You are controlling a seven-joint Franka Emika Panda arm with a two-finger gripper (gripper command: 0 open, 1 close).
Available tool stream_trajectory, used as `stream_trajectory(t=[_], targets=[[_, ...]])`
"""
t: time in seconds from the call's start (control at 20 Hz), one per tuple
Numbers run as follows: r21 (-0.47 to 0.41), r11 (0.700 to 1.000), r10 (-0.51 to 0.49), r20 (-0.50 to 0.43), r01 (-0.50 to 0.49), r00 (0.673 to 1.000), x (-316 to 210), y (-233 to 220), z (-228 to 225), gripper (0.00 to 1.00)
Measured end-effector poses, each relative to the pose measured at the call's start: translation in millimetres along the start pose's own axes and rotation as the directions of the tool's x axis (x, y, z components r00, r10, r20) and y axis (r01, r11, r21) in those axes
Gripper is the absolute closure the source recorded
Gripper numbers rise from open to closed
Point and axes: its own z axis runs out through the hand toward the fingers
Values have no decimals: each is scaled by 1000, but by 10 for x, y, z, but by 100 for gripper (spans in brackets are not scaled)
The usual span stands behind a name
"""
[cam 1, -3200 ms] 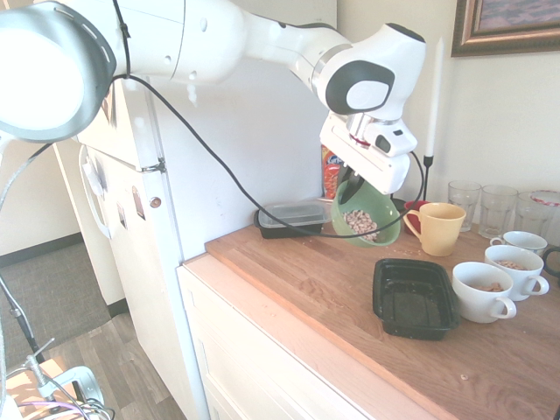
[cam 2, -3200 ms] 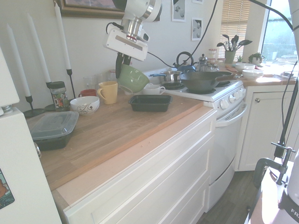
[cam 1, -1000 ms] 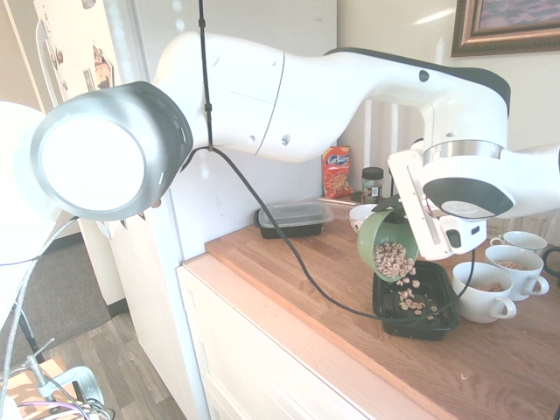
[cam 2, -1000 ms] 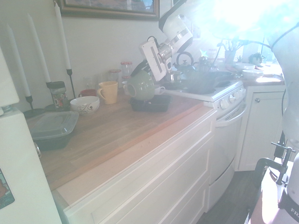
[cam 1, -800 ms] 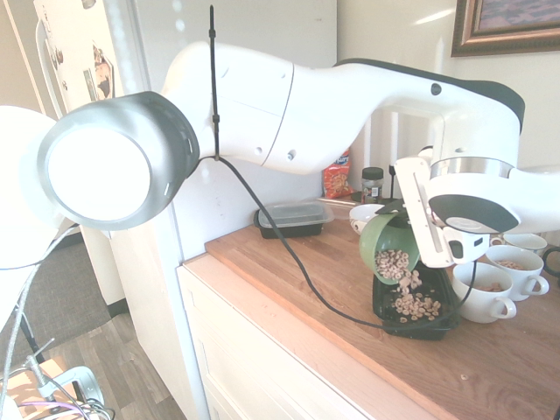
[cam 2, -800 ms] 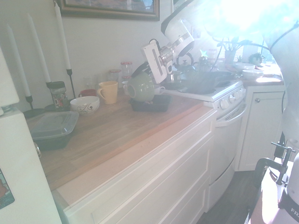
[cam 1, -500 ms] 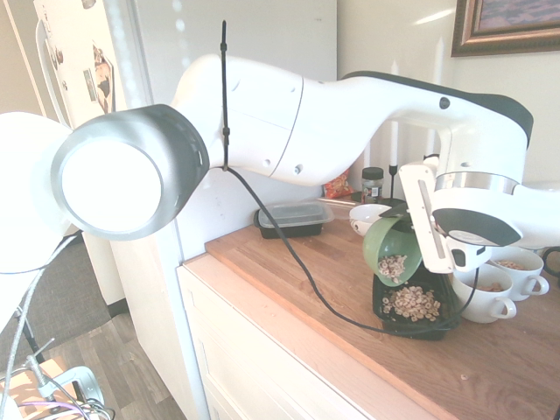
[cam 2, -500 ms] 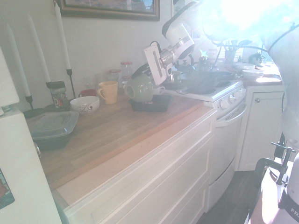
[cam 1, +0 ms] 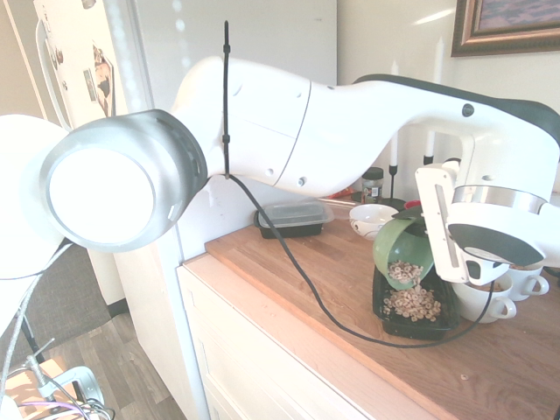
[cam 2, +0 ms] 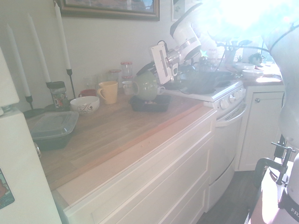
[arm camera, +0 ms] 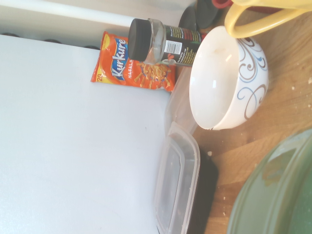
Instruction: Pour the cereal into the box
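My gripper (cam 1: 418,217) is shut on the rim of a green bowl (cam 1: 402,244), which is tipped steeply on its side above the box (cam 1: 386,323). A handful of cereal (cam 1: 403,270) lies at the bowl's lower lip. Most of the pale rings lie in a pile (cam 1: 413,304) inside the black tray. From the other side, the gripper (cam 2: 148,71) holds the bowl (cam 2: 146,87) over the box (cam 2: 150,104); its contents are hidden there. The bowl's green wall (arm camera: 278,195) fills a corner of the wrist view.
White cups (cam 1: 525,282) stand just right of the tray. Behind it are a white patterned bowl (cam 1: 371,219), a lidded black container (cam 1: 293,216) and a jar (cam 1: 373,184). A yellow mug (cam 2: 108,92) and a stove with a pan (cam 2: 205,84) flank the tray.
The bowl has tipped further and shifted a little right. Cereal has fallen from it into the tray, where the pile has grown; a handful stays in the bowl.
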Motion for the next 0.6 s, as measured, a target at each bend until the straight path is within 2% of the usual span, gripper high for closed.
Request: stream_trajectory(t=[0.6], targets=[[6,1000,-4,33,4,999,-30,4,28,100]])
